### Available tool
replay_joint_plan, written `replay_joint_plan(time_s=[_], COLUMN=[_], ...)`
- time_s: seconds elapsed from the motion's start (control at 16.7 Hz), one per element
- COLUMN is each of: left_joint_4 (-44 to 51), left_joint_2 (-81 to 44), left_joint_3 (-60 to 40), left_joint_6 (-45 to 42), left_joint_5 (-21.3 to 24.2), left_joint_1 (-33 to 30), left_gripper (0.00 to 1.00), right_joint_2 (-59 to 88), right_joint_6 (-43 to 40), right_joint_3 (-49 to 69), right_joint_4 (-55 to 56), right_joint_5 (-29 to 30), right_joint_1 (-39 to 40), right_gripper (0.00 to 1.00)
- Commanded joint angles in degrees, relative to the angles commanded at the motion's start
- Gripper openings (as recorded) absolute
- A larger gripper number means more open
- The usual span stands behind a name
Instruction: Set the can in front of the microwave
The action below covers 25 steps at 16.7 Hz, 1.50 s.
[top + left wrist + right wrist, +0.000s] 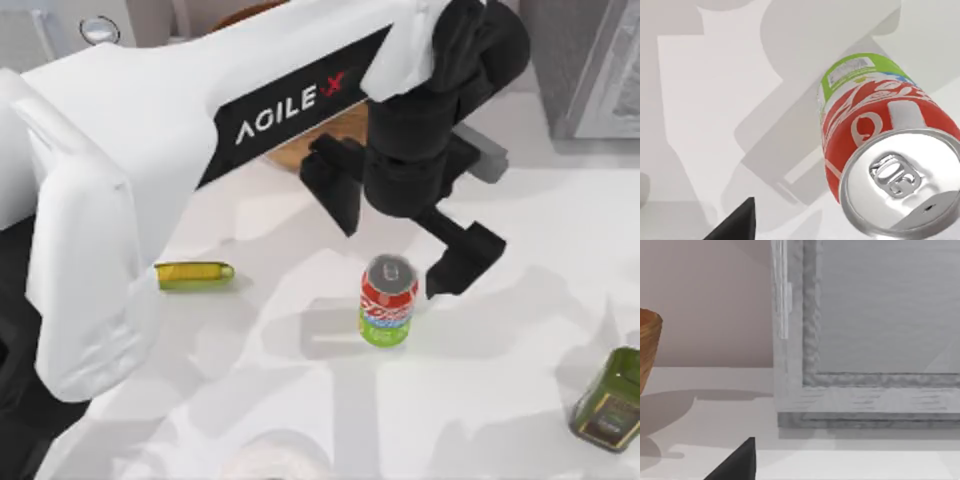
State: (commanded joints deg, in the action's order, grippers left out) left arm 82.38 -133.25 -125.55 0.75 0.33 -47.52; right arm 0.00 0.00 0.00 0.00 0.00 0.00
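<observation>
— Where was the can [388, 302]?
— Near the table's [300, 230] middle, standing upright, long axis vertical, silver top and pull tab facing up, green half down.
— And your left gripper [400, 228]?
— It hung above and just behind the can, fingers spread wide, holding nothing; one dark fingertip [452, 268] sat just right of the can's top.
— The microwave [60, 25]?
— At the top-left corner, well apart from the can
</observation>
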Motion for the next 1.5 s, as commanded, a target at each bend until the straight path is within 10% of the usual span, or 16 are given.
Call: replay_joint_plan(time_s=[1.02,1.5], left_joint_4=[-13.5,-13.5], left_joint_2=[-0.2,-0.2], left_joint_3=[13.3,13.3], left_joint_6=[-0.1,-0.1], left_joint_5=[0.0,0.0], left_joint_1=[0.1,0.1], left_gripper=[1.00,0.40], right_joint_2=[0.0,0.0], right_joint_6=[0.0,0.0], right_joint_3=[0.0,0.0], right_joint_4=[0.0,0.0], right_joint_5=[0.0,0.0], right_joint_1=[0.0,0.0], right_gripper=[1.00,1.00])
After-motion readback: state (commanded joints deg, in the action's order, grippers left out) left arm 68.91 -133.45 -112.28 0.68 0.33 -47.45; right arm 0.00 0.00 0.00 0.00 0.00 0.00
